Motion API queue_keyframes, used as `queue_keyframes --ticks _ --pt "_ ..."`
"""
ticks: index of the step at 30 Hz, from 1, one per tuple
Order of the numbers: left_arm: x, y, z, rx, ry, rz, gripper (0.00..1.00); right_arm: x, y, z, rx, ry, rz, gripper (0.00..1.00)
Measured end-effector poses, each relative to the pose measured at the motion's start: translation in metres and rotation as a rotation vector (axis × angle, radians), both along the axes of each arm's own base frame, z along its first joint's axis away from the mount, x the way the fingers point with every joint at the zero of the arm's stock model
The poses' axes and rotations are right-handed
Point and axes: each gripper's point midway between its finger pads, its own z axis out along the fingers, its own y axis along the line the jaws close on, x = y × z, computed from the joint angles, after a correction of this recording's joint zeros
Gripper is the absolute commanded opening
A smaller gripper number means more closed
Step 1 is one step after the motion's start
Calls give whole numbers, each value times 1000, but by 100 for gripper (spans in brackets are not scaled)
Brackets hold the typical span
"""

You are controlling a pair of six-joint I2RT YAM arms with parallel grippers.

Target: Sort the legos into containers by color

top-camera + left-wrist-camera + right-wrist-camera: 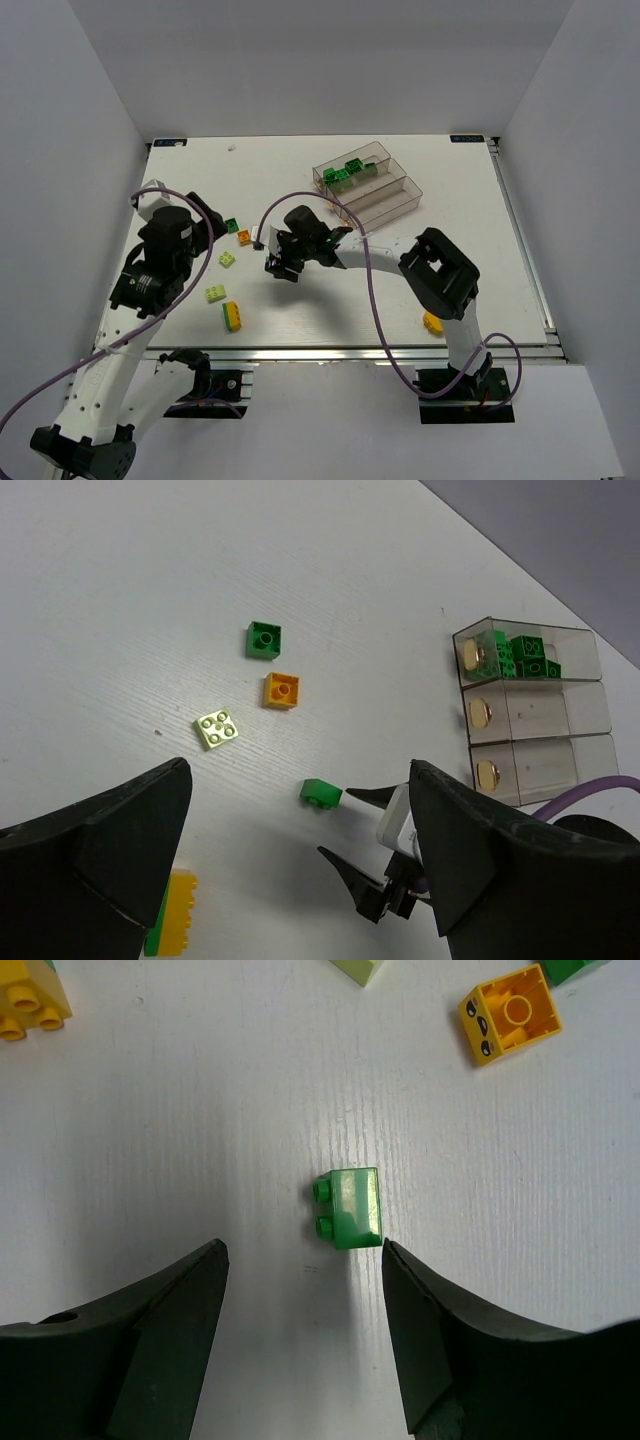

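Right gripper (300, 1260) spread, dark green brick (347, 1208) untouched at 12 o'clock of its gap, open counter (200, 1110) around it; left gripper (298, 776) spread wide. Containers (400, 195) at counter's 1 o'clock, near far edge: farthest trough (380, 150) holds green bricks (345, 172)

Left arm (150, 270), right arm (445, 280): white link shells, black motor housings. Right gripper (302, 1246) fingers (130, 1350) matte black, broad wedges narrowing toward tips. Purple cable (585, 792) loops behind fingers. Black base brackets (465, 395) farthest from fingers.
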Motion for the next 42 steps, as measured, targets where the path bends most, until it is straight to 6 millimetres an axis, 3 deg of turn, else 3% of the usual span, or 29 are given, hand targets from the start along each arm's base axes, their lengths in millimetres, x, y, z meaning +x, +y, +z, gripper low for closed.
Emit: queue_keyframes --ticks 4,16,21,29,38,42 --pt "-8 -1 -9 -25 9 -5 98 -2 1 -5 -4 5 19 68" --pt "-18 -5 -11 -89 -5 -14 98 10 14 -27 -5 7 24 68" --pt "-23 -6 -20 -104 12 -14 98 19 20 -24 7 0 12 71" --pt "-27 -5 -16 -116 -4 -11 98 33 26 -15 43 -55 35 77" --pt "-24 -6 -20 -111 10 -11 98 29 32 -24 45 -83 145 68" --pt "-23 -6 -21 -109 13 -11 98 27 35 -23 49 -87 183 53"
